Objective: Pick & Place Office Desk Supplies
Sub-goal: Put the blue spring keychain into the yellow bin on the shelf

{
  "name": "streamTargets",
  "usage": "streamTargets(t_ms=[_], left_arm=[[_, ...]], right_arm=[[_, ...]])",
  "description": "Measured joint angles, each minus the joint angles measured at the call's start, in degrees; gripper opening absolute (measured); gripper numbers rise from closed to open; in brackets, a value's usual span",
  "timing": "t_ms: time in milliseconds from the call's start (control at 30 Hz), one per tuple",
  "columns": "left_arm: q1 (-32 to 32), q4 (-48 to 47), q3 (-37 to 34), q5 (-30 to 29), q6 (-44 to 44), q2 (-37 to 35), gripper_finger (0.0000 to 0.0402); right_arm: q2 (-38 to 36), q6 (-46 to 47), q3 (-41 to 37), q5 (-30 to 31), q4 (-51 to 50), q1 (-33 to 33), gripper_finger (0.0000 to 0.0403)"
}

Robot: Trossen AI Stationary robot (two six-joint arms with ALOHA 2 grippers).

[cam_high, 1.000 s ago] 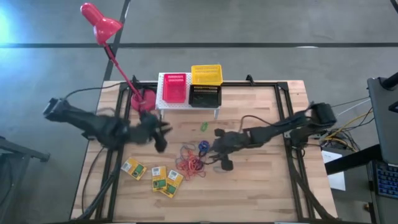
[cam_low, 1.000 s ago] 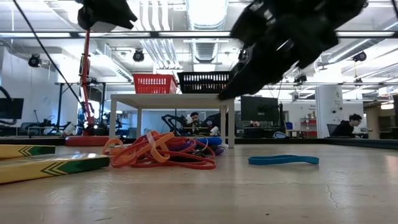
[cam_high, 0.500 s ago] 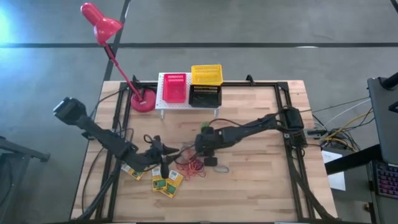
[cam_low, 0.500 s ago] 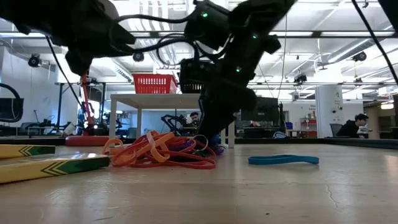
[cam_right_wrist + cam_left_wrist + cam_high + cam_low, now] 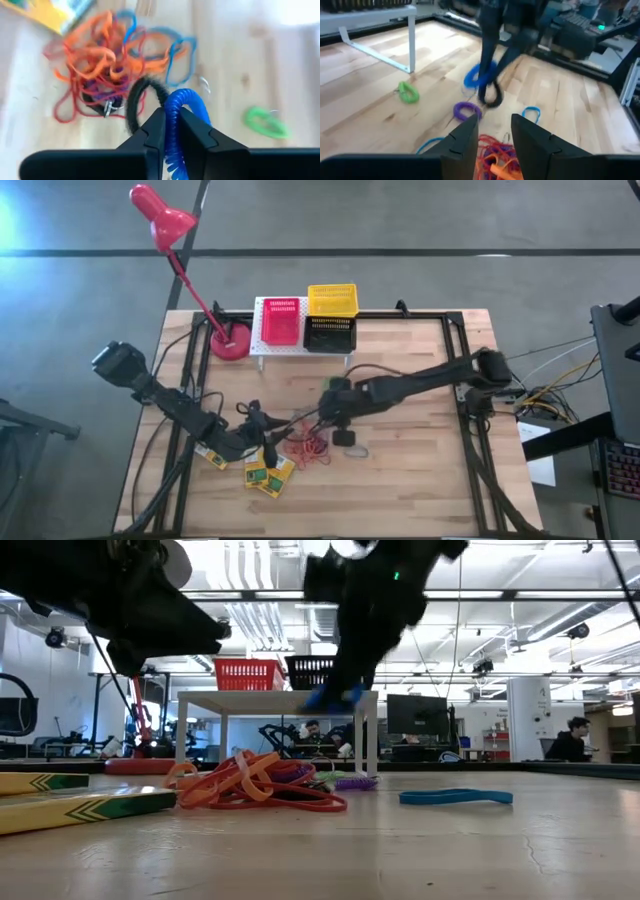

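A: What changed at the right gripper point(image 5: 172, 132)?

B: It has risen off the table point(image 5: 420, 470) above the rubber bands point(image 5: 100, 70), fingers now pinching the blue ring point(image 5: 181, 127); a black ring point(image 5: 142, 102) dangles with it. Pick done; the baskets point(image 5: 331, 300) come next, in my judgement.

A: Left gripper point(image 5: 492, 137)?

B: Over the yellow-and-green boxes point(image 5: 262, 473), fingers slightly apart, empty.

A: Readable labels?

B: None.

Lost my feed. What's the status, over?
Right gripper shut on blue coil ring, lifted off table. Left gripper over rubber band pile, holding nothing. Nothing in the way.
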Motion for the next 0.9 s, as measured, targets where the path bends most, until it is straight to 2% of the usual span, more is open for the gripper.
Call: streamTargets(t_ms=[167,300,500,667,800,900], left_arm=[[0.22,-0.31,-0.08,-1.15,-0.03,0.14,0.0122],[0.22,-0.29,-0.08,-1.24,0.02,0.16,0.0122],[0.22,-0.29,-0.08,-1.22,0.15,0.16,0.0122],[0.22,-0.27,-0.08,-1.22,-0.09,0.16,0.0122],[0.24,-0.27,-0.08,-1.22,-0.29,0.16,0.0122],[0.24,-0.29,-0.08,-1.22,-0.29,0.17,0.0122]], right_arm=[[-9.56,-0.4,-0.04,0.06,0.64,-0.35,0.0041],[-13.51,-0.14,-2.21,0.05,0.73,-0.63,0.0042],[-13.36,4.51,-12.98,-0.36,0.99,-0.5,0.0042],[-11.17,9.34,-22.85,0.92,8.28,-0.59,0.0043],[-10.84,12.25,-26.9,3.07,12.45,-0.79,0.0048],[-11.14,13.24,-28.26,3.25,12.89,-1.88,0.0068]])
